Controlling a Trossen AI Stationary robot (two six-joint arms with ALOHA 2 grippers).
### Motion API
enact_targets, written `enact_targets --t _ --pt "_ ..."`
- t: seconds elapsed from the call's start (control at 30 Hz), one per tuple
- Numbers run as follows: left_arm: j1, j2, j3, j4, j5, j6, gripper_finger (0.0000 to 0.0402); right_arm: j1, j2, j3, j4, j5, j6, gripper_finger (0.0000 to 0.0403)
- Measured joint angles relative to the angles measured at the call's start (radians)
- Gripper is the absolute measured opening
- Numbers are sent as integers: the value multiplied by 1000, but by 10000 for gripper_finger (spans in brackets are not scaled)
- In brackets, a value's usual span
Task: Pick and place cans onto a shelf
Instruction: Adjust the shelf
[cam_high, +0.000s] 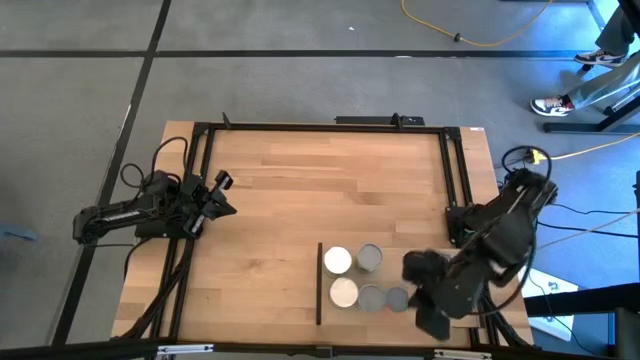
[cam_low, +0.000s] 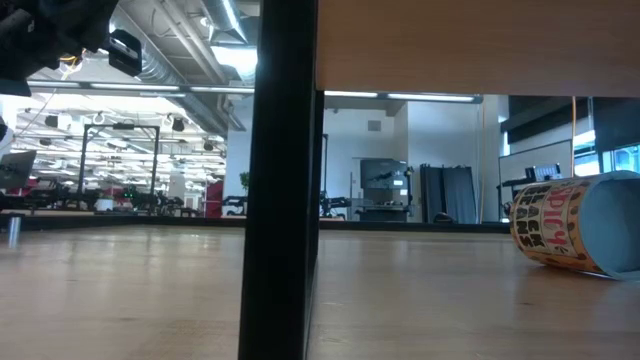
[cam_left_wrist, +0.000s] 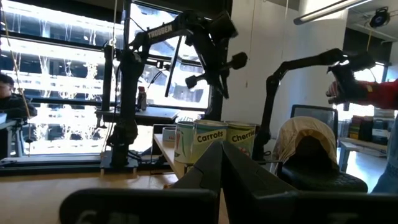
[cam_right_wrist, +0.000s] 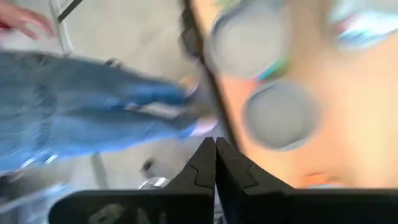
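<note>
The cans (cam_high: 362, 276), clustered upright near the table's front right on the shelf (cam_high: 345, 305), look rigid and smooth, best pinched across their sides; my right gripper (cam_high: 432, 318) beside them is closed and empty.

Five cans (cam_high: 366, 276) cluster on the shelf (cam_high: 355, 315), just beside the thin dark strip (cam_high: 319, 283) that runs along its short edge. Seen from above, two white-topped cans (cam_high: 337, 261) stand nearest the strip, one beyond the other, touching or nearly so. Three grey-topped cans sit on the side away from the strip: one (cam_high: 369, 258) beside the farther white one, two (cam_high: 373, 297) beside the nearer white one. All show round tops, so they stand upright. The low view shows one can (cam_low: 578, 236) lying tilted on its side, with a yellow-orange labelled wall and pale end.
</note>
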Motion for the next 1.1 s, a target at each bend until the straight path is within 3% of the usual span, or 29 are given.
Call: enact_targets --t 0.27,0.47,0.73,0.83,0.93,1.1 --pt "0 0 0 0 0 0 0 0 0 155 -361 346 -75 4" --pt "0 0 0 1 -2 0 0 -7 0 144 -353 541 -196 4" --pt "0 0 5 43 -278 7 0 -9 3 137 -354 687 -256 4" --pt "0 4 70 -53 -316 20 0 4 3 137 -354 694 -271 4" --pt "1 59 197 -284 -322 79 0 22 3 137 -354 703 -276 4" --pt "1 273 449 -476 -386 168 0 47 1 137 -354 731 -307 4"
